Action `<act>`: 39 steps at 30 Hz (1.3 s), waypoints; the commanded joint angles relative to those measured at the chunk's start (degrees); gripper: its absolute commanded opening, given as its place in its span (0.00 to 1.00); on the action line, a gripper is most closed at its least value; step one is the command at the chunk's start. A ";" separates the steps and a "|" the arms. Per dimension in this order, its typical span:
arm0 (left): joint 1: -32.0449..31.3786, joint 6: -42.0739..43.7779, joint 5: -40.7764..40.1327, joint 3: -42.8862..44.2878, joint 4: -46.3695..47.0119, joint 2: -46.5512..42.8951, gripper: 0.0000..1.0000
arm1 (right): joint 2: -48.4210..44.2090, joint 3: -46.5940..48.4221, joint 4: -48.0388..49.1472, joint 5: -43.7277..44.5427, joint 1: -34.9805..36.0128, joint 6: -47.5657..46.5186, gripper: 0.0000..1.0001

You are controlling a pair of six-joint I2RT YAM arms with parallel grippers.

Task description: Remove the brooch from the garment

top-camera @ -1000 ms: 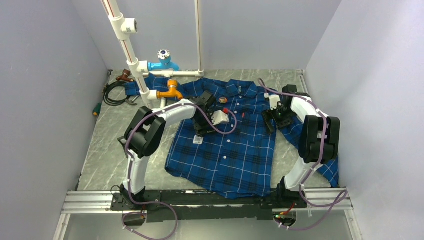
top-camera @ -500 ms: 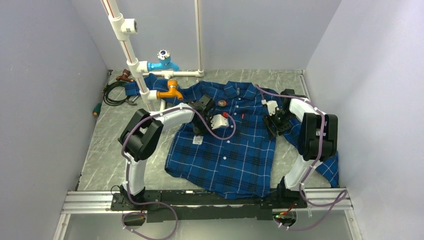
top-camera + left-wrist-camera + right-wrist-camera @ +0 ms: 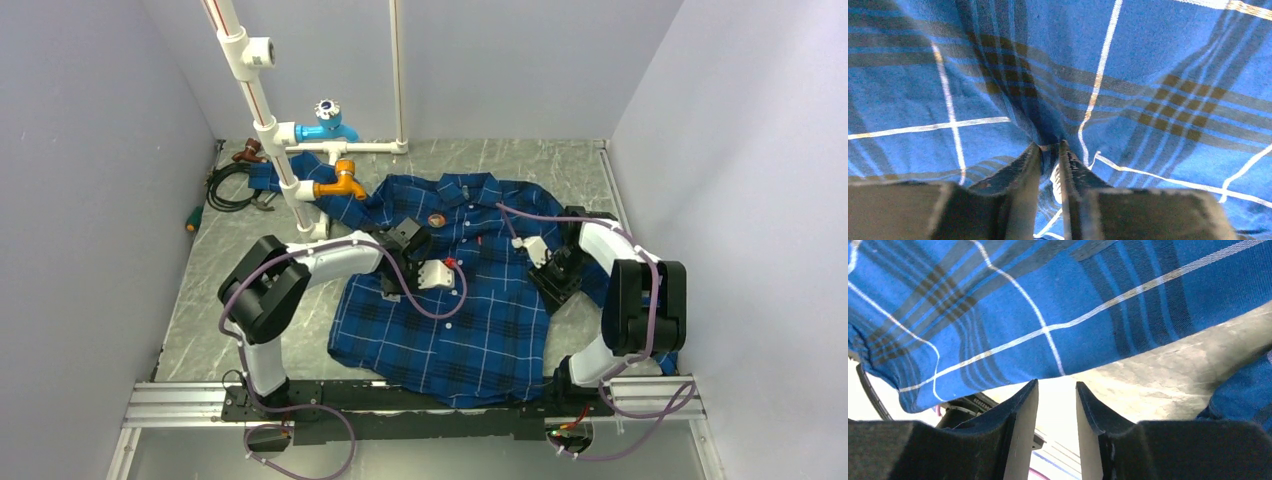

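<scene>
Both arms had drawn back toward the near edge of the bench (image 3: 200, 300) since the earlier views, and the garment (image 3: 470, 320) had slid the same way, its collar now lying farther from the far edge. The brooch (image 3: 436, 219) had travelled with it and sat on the chest panel just below the collar, nearer the far edge than the near one and roughly midway between the left and right edges.

The left tool (image 3: 393, 278) stood just nearside and left of the brooch, apart from it. In the left wrist view, the left tool (image 3: 1050, 147) was nearly closed, pinching a raised fold of plaid cloth (image 3: 1148, 60) between its fingers (image 3: 1023, 170).

The right tool (image 3: 552, 285) sat at the garment's right-hand edge. In its own view, the right tool (image 3: 1057, 387) stood narrowly parted with nothing between the tips, and the shirt's hem (image 3: 1048, 290) lay just beyond them over bare bench (image 3: 1168, 375).

A white pipe frame (image 3: 262, 125) with a blue valve (image 3: 328, 125) and an orange fitting (image 3: 340, 185) stood toward the far left corner.
</scene>
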 commanded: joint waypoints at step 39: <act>1.86 -8.80 -4.98 8.13 6.31 7.56 0.61 | 15.77 12.45 8.31 -1.37 2.39 2.38 0.41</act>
